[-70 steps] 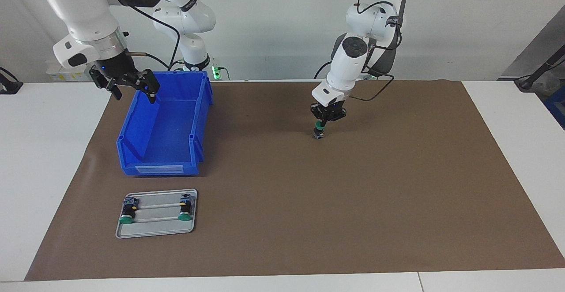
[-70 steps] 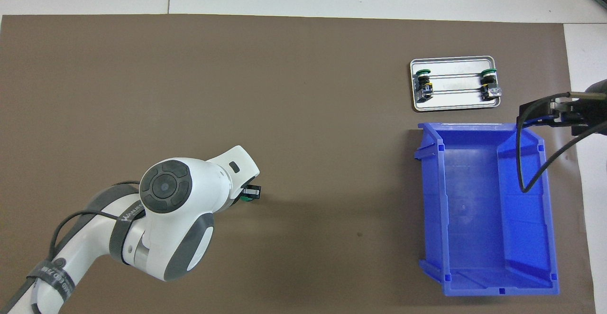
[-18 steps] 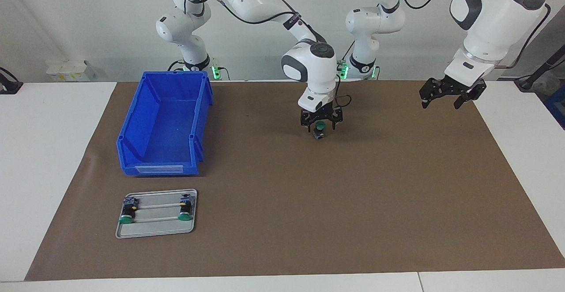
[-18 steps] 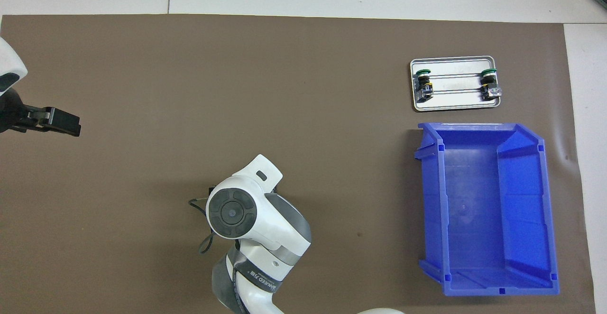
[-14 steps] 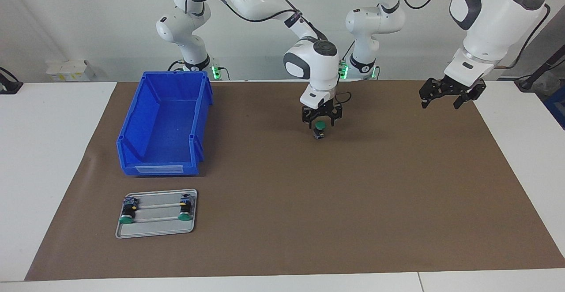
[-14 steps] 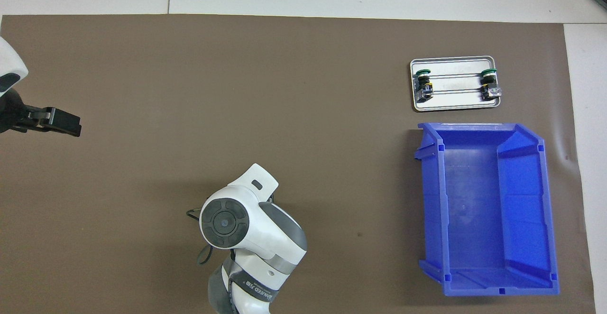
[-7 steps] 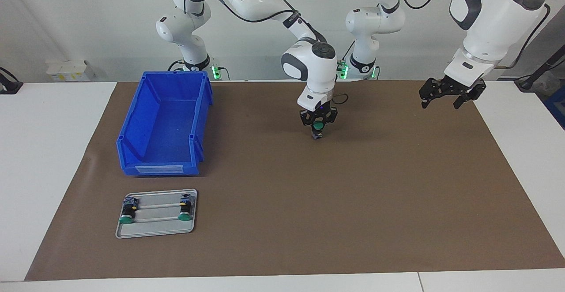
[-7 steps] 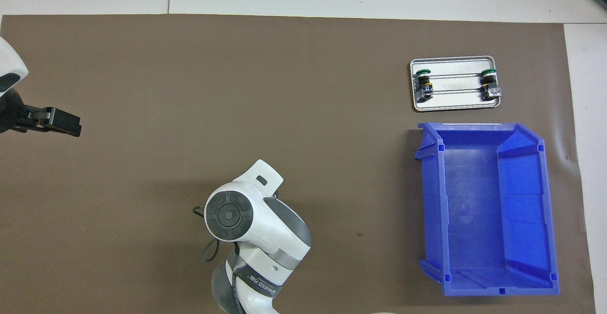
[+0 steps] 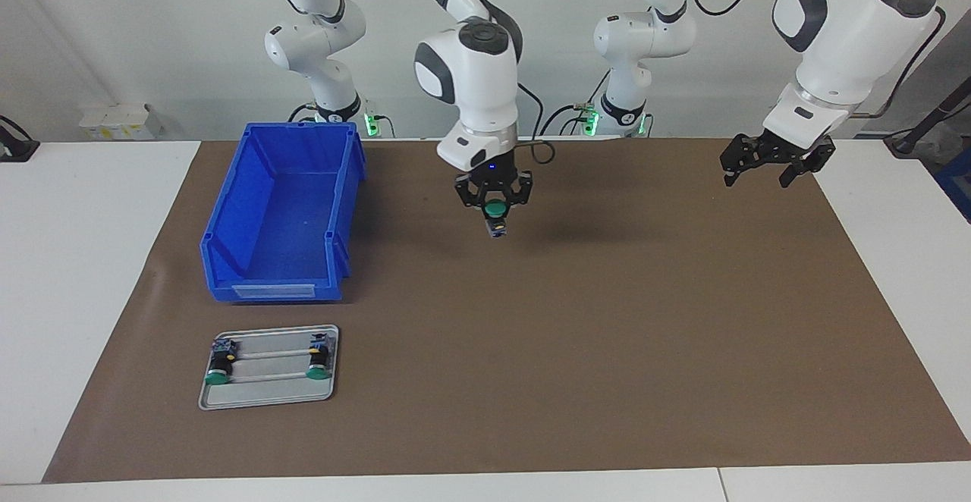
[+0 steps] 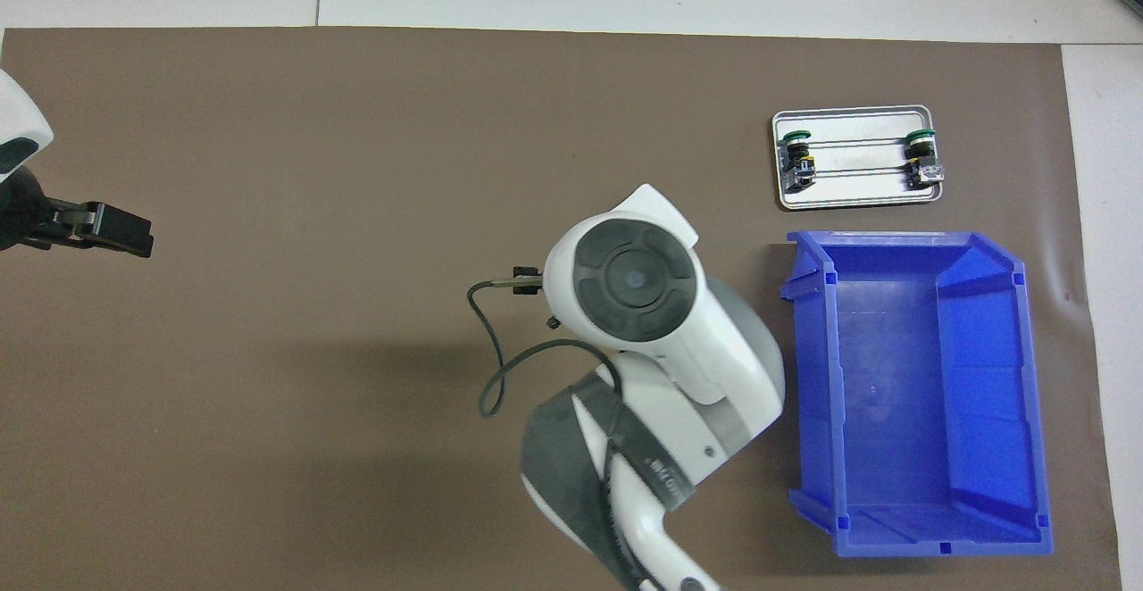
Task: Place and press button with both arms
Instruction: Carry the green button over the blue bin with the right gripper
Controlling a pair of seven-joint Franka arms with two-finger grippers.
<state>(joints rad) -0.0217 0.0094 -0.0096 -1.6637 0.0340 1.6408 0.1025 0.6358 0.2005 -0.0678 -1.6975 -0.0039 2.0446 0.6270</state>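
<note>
My right gripper (image 9: 495, 212) is shut on a button (image 9: 497, 210) with a round green cap and a short black body. It hangs with it in the air over the brown mat, beside the blue bin (image 9: 273, 290). From overhead the right arm's wrist (image 10: 634, 280) hides both gripper and button. My left gripper (image 9: 756, 180) is open and holds nothing. It waits raised over the mat's edge at the left arm's end of the table, and one finger (image 10: 112, 232) shows in the overhead view.
The blue bin (image 10: 938, 537) stands at the right arm's end. Farther from the robots lies a grey metal tray (image 9: 267, 396) with two more green-capped buttons (image 9: 218, 377) (image 9: 318, 369) on it. A brown mat (image 9: 607, 350) covers the table.
The right gripper has shut on the button, lifted it off the mat and carried it toward the blue bin. The left arm has opened its gripper and moved up and away.
</note>
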